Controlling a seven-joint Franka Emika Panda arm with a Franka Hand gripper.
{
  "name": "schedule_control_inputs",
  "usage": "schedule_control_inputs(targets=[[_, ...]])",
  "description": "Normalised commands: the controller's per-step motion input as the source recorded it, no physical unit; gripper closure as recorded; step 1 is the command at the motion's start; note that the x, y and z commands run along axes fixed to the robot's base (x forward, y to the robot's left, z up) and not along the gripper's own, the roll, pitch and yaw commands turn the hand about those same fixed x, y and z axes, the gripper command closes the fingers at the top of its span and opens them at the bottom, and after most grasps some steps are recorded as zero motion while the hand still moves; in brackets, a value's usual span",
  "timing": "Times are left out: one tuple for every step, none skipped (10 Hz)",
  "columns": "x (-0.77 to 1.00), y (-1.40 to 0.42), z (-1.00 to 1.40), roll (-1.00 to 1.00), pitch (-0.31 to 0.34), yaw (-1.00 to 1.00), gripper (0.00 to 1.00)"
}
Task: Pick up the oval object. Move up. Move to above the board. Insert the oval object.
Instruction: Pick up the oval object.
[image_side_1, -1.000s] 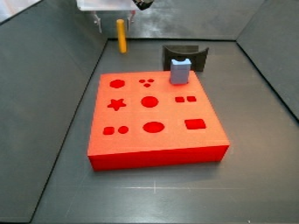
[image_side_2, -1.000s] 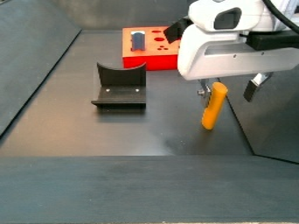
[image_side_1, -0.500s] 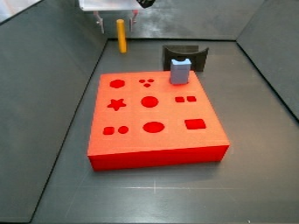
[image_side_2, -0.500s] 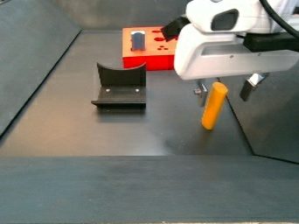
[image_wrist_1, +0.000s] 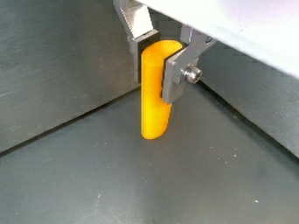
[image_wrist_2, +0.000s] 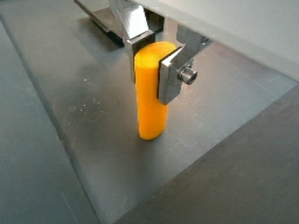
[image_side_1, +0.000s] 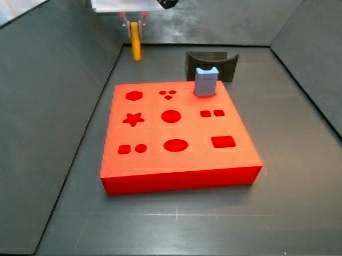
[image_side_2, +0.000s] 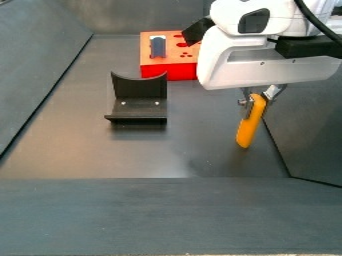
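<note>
The dark grey counter (image_side_1: 54, 190) carries the red board (image_side_1: 177, 140). The fixture (image_side_2: 136, 98) stands on the counter near the board. The gripper (image_side_2: 254, 98) hangs above the counter.

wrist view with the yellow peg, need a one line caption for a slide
Wrist view: the gripper clamps the upright oval object near its top, its lower end standing on the grey floor.

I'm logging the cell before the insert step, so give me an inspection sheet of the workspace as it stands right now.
Surface: dark grey floor, bare around the board.
Job's things: oval object upright, on the floor; board flat, its cutouts open apart from the block's spot.
Clutter: grey-blue block standing on the board; dark curved stand beside it.
Claw: claw away from the board near a wall, shut on the oval object's upper end.
Cables: one dark cable above the arm.
Surroundings: grey walls.
</note>
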Motion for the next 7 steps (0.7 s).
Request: schedule_control_inputs(targets=[[0.00,0.00,0.00,0.00,0.000,0.00,1.00],[0.00,0.00,0.00,0.00,0.000,0.00,1.00],[0.00,0.00,0.00,0.00,0.000,0.00,1.00],[0.00,0.00,0.00,0.00,0.000,0.00,1.00],[0.00,0.00,0.00,0.00,0.000,0.00,1.00],[0.00,0.00,0.00,0.00,0.000,0.00,1.00],[0.00,0.00,0.00,0.00,0.000,0.00,1.00]])
